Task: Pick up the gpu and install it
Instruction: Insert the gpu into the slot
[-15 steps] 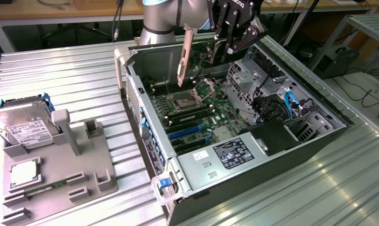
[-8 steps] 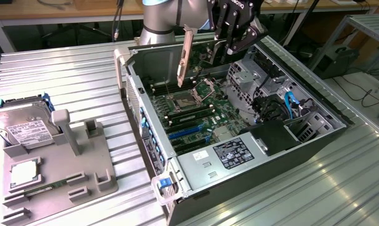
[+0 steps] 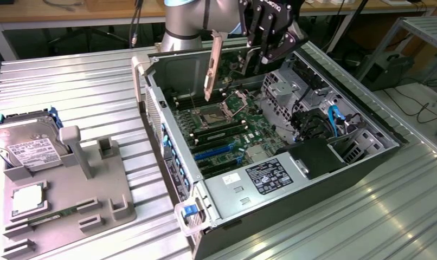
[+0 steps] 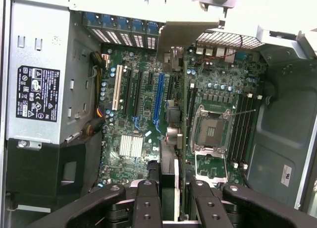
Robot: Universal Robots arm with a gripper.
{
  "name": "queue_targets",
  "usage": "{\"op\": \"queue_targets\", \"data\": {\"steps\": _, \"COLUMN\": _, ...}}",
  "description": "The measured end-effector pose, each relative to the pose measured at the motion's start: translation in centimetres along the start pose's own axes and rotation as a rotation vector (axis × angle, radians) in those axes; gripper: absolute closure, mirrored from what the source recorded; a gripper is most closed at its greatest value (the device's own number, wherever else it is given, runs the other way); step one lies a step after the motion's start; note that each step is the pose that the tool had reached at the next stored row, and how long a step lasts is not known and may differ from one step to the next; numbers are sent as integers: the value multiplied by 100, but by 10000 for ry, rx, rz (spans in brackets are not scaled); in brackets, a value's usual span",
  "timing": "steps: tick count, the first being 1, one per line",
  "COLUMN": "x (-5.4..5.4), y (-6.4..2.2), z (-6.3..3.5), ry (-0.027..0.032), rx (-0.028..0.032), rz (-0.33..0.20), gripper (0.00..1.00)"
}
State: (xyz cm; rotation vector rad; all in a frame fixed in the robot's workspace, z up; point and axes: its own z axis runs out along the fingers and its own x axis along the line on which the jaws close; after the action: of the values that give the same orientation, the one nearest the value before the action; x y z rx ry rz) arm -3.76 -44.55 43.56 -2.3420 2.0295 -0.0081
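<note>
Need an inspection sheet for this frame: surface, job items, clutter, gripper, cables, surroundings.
Surface: ribbed metal table, grey parts tray on it.
Job's things: gpu held edge-on above the open computer case, over the motherboard; not seated.
Clutter: hard drive, CPU chip and memory stick on tray.
Gripper: gripper shut on gpu.
Cables: blue cable inside case.
Surroundings: benches, floor cables behind.

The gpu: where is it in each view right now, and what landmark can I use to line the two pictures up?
Exterior view: the gpu hangs edge-on from the pincer, above the open computer case, bracket toward the exterior view's left.
Wrist view: the gpu runs edge-on from between the pincer fingers toward the case's rear.
Shared landmark: the empty CPU socket.
</note>
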Motion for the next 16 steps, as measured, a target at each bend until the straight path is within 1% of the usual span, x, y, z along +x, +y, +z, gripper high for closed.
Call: {"op": "queue_targets", "data": {"steps": 16, "x": 1, "y": 1, "z": 37, "ry": 1, "rx": -1, "rz": 0, "gripper": 72}}
